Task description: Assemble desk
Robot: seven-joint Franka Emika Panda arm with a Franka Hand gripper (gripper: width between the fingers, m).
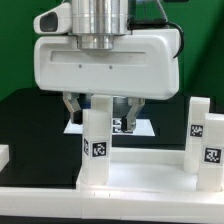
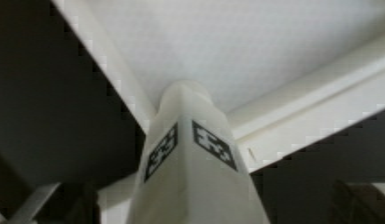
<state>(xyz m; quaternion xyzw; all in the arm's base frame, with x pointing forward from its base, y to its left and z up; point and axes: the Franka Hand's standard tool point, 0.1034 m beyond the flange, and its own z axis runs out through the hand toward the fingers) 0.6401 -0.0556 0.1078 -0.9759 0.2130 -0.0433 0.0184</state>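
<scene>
The desk panel is a white rimmed board lying across the front of the exterior view. One white square leg with a black-and-white tag stands upright on it at a corner. Two more tagged legs stand at the exterior view's right. My gripper hangs over the first leg, open, with a finger on each side of the leg's top and a gap between each finger and the leg. In the wrist view the same leg rises from the panel toward the camera, between my jaws.
The marker board lies flat on the black table behind the panel. A small white part shows at the exterior view's left edge. A green wall closes off the back.
</scene>
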